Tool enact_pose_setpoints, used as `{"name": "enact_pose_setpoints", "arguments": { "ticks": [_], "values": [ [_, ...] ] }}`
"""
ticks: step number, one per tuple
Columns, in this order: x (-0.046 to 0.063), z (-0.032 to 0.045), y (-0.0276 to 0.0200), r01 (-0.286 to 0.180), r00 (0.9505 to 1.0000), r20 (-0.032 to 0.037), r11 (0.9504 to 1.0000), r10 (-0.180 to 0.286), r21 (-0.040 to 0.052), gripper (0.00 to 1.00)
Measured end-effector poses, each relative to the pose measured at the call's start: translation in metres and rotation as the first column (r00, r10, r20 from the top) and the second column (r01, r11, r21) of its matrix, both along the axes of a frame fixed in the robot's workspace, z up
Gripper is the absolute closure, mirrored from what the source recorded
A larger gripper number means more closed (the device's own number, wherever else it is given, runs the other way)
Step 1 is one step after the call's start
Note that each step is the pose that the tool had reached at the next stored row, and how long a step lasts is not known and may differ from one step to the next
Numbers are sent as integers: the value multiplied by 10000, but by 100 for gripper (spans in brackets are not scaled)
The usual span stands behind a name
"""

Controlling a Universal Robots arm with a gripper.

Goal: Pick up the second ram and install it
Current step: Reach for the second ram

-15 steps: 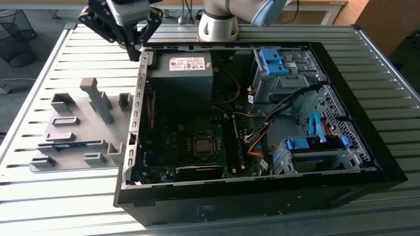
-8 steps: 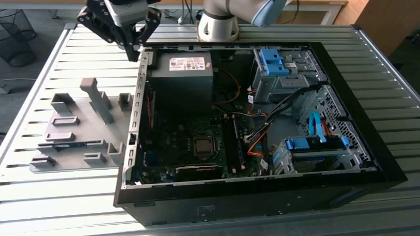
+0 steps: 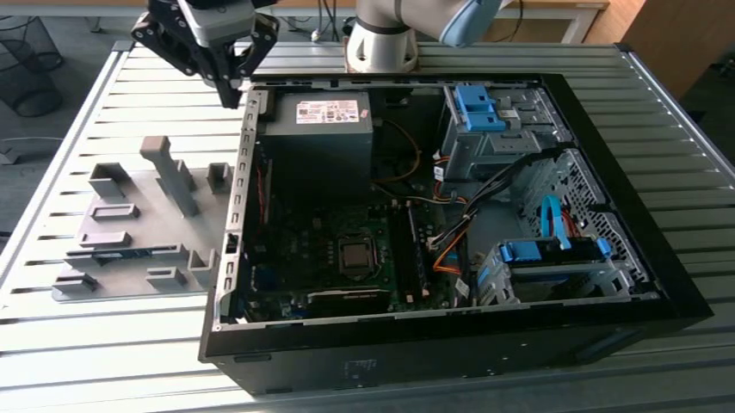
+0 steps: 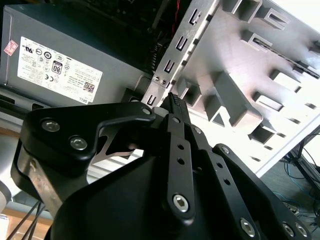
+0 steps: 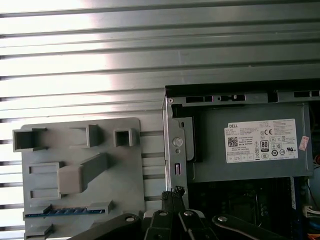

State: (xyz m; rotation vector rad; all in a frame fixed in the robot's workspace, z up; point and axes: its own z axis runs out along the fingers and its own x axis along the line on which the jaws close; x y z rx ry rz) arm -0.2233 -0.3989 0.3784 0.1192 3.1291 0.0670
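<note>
The second ram (image 5: 65,211) is a thin blue stick standing on edge in a slot of the grey holder plate (image 5: 100,195); in the exterior view the ram (image 3: 129,252) sits near that plate's front. My gripper (image 3: 234,96) hangs above the computer case's wall (image 3: 243,172), next to the power supply (image 3: 317,138), well apart from the ram. Its black fingers (image 4: 173,107) are pressed together with nothing between them, and in the first wrist view the gripper (image 5: 175,192) sits over the case's edge.
The open computer case (image 3: 643,284) lies on a slatted metal table (image 3: 103,361). Inside are the motherboard (image 3: 344,258), long memory slots (image 3: 408,245), loose cables (image 3: 460,232) and light-blue drive brackets (image 3: 477,107). The holder plate has upright blocks (image 3: 170,172).
</note>
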Motion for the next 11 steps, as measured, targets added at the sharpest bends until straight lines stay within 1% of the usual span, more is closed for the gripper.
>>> {"name": "enact_pose_setpoints", "arguments": {
  "ticks": [11],
  "values": [
    [-44,-6,0,0,10000,-5,10000,0,0,90]
  ]
}}
